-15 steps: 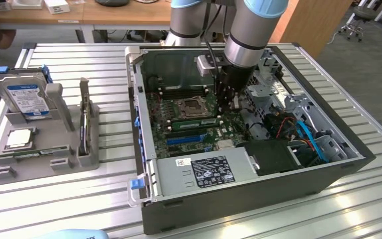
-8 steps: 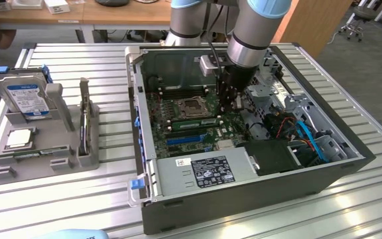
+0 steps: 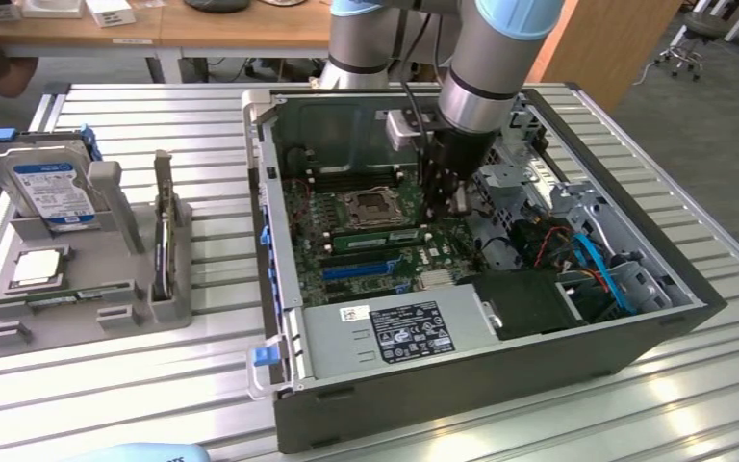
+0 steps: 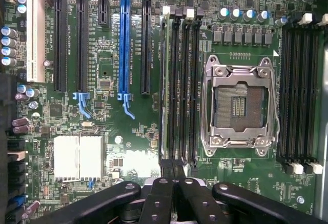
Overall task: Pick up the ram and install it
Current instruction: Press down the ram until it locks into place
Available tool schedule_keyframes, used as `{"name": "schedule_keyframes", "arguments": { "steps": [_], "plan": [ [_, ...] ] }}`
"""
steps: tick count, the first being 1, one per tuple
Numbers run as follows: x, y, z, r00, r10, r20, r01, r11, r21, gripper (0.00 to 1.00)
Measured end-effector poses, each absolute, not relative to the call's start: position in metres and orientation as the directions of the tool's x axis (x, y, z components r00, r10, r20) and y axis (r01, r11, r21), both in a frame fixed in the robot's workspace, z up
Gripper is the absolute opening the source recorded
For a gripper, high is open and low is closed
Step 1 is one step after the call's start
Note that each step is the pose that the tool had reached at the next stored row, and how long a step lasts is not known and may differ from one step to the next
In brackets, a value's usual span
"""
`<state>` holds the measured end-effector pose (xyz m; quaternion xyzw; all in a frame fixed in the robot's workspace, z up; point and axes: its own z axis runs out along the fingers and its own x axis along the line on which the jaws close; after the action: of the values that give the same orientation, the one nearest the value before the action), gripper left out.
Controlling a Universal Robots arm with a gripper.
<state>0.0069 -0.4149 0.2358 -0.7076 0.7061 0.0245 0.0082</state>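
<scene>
The end effector (image 4: 173, 175), closed with nothing between its tips, presses on the ram (image 4: 165, 80) in its slot beside the CPU socket (image 4: 239, 106) to seat it

So the arm reaches down into the open PC case (image 3: 600, 318), gripper (image 3: 453, 207) right over the motherboard (image 3: 369, 250) just beside the CPU socket (image 3: 372, 205). A green ram (image 3: 383, 237) stick sits by the fingers, looks slotted in I think. Hard drive (image 3: 49, 188) stands in the gray tray (image 3: 36, 332) off to the exterior view's left.
</scene>
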Motion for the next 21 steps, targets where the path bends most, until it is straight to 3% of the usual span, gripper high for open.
{"name": "schedule_keyframes", "arguments": {
  "steps": [21],
  "plan": [
    [0.0069, -0.4149, 0.2287, 0.002, -0.999, -0.046, -1.000, -0.003, 0.023, 0.10]
  ]
}}
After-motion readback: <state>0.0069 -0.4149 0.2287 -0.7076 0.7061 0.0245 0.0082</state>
